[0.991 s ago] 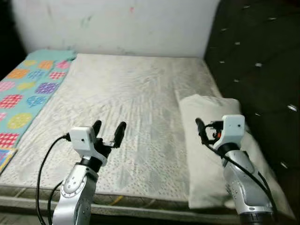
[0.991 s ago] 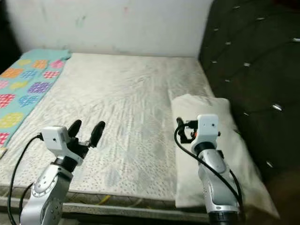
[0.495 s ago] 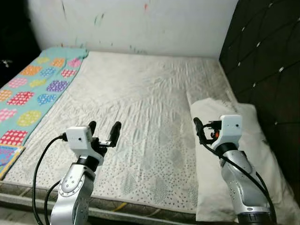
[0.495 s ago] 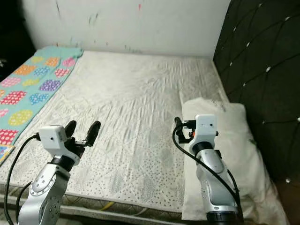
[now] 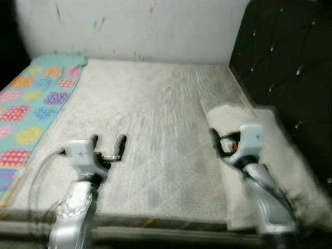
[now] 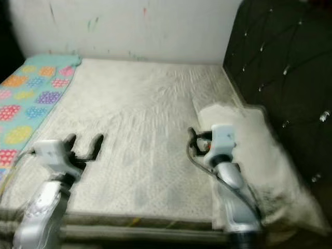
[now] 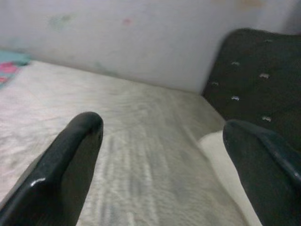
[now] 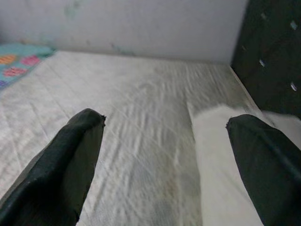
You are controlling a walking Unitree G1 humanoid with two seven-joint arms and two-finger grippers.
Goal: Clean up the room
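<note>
A bare white mattress [image 5: 150,114] fills the bed in front of me. A white pillow [image 5: 264,155] lies along its right side against the headboard. A teal blanket with coloured spots [image 5: 31,104] lies along the left side. My left gripper [image 5: 107,141] hovers open over the front left of the mattress and holds nothing. My right gripper [image 5: 220,141] hovers open at the pillow's near left edge, also holding nothing. In the right wrist view the pillow [image 8: 221,141] lies ahead, nearer one finger. The head views are blurred.
A dark tufted headboard [image 5: 280,57] stands along the right. A white wall [image 5: 129,26] with small paint marks closes the far side. The mattress front edge [image 5: 155,220] runs just below my arms.
The whole picture has shifted and blurred, so the camera has moved. Both grippers keep the same open pose over the front of the mattress.
</note>
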